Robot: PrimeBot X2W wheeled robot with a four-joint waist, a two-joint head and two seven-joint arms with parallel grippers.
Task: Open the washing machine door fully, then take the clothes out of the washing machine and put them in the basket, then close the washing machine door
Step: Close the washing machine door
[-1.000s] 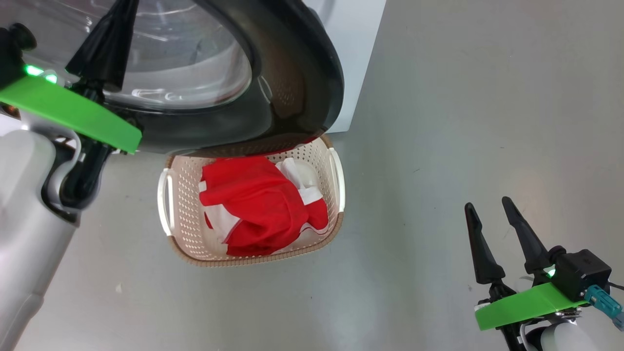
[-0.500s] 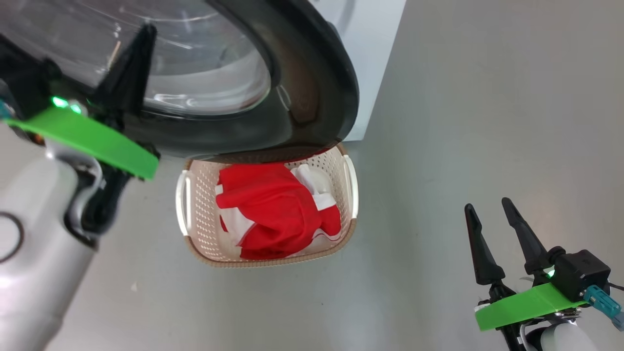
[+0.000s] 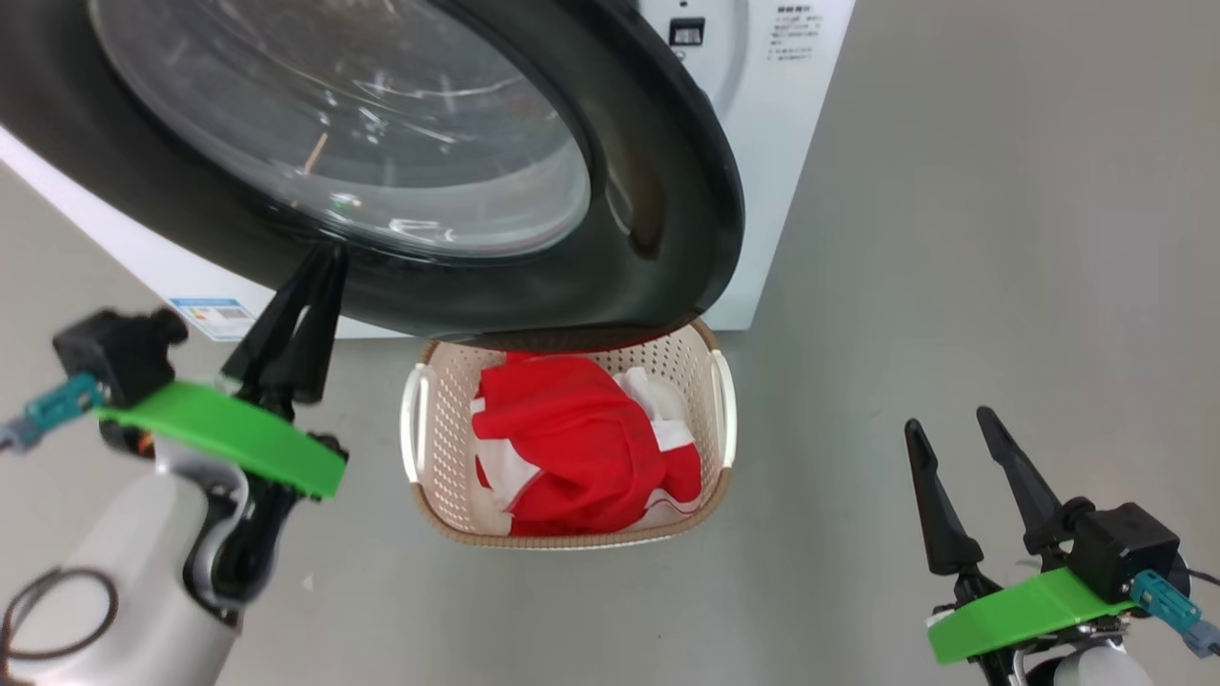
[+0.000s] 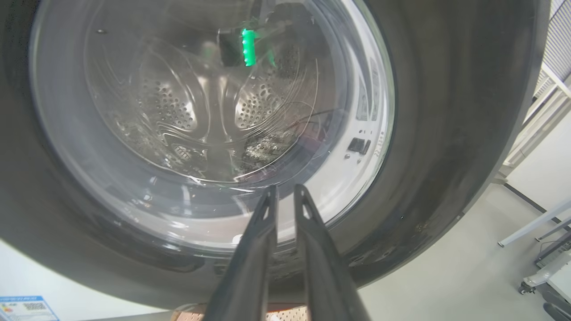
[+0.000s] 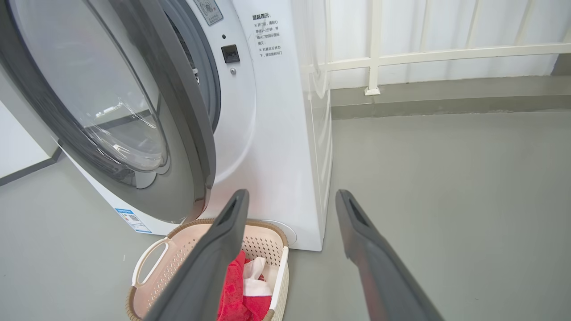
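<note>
While my right gripper (image 3: 948, 419) hangs low at my right side over the bare grey floor (image 3: 1001, 238), its two dark fingers (image 3: 939, 505) stand wide apart with nothing between them. My left gripper (image 3: 329, 252) is raised at my left. Its fingers are almost together, with just a thin slit between them, and they clamp on nothing. Their tips point at the lower rim of the door (image 3: 667, 191); I cannot tell whether they touch it or sit just short of it.

Between my two arms and a little further out, the basket (image 3: 443, 457) sits on the floor. The clothes (image 3: 572, 438) lie heaped inside it, red with white parts showing at the sides. In the head view the basket's far end is tucked beneath the bottom edge of the door.

That door is ajar. From my right wrist I see a gap between it and the white front of the washing machine (image 3: 791, 143) on the latch side. Through its bulging glass (image 3: 362, 124), my left wrist camera shows the perforated steel drum (image 4: 178, 102). A small blue label (image 3: 214, 314) sits low on the machine's front, left of the basket. Beyond the machine, a white railing (image 5: 401, 55) runs along the wall.
</note>
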